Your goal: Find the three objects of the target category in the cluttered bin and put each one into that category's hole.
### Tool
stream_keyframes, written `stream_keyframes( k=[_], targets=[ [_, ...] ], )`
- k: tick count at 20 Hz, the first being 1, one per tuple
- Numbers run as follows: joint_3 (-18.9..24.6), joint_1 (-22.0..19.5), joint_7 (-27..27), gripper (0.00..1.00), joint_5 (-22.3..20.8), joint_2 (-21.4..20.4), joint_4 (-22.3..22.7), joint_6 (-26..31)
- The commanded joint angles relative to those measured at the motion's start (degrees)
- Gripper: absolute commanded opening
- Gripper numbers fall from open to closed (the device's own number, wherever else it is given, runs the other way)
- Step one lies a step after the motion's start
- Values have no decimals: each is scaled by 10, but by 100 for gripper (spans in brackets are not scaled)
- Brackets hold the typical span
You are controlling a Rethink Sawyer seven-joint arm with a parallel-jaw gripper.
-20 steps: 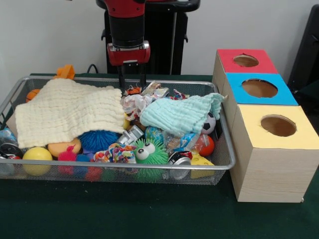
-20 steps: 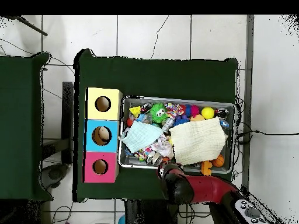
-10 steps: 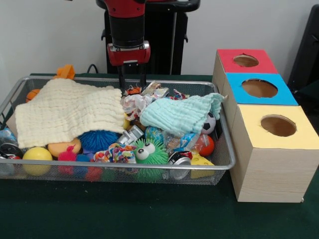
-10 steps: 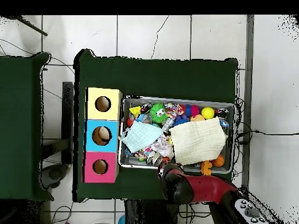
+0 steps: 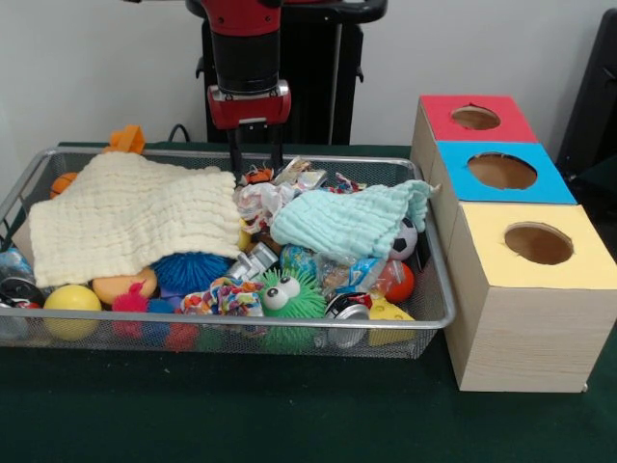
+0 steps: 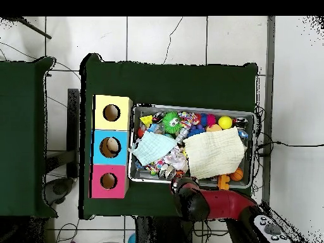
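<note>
A wire bin (image 5: 289,324) holds a heap of toys, partly covered by a cream cloth (image 5: 135,217) on the left and a mint cloth (image 5: 347,222) at centre right. My gripper (image 5: 255,172) hangs open over the bin's far rim. Its two thin fingers (image 5: 235,154) stand apart and reach down beside crumpled wrappers (image 5: 294,178). Nothing is held. To the right stand three boxes with round holes: red (image 5: 439,111), blue (image 5: 554,188) and yellow (image 5: 492,260). In the overhead view the arm (image 6: 209,204) covers the gripper at the bin's (image 6: 190,107) lower edge.
Along the bin's front lie a green fuzzy toy with eyes (image 5: 289,294), a blue spiky ball (image 5: 188,270), a yellow ball (image 5: 70,301), a red ball (image 5: 400,282), a small soccer ball (image 5: 407,238) and cans. An orange toy (image 5: 125,140) pokes up behind the cream cloth.
</note>
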Motion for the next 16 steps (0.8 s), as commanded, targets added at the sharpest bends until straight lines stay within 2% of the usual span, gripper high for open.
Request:
stream_keyframes(
  k=[1,16],
  targets=[
    [13,6,36,100,-34,48,-63,-20],
    [16,3,32,100,-34,53,-66,-18]
  ],
)
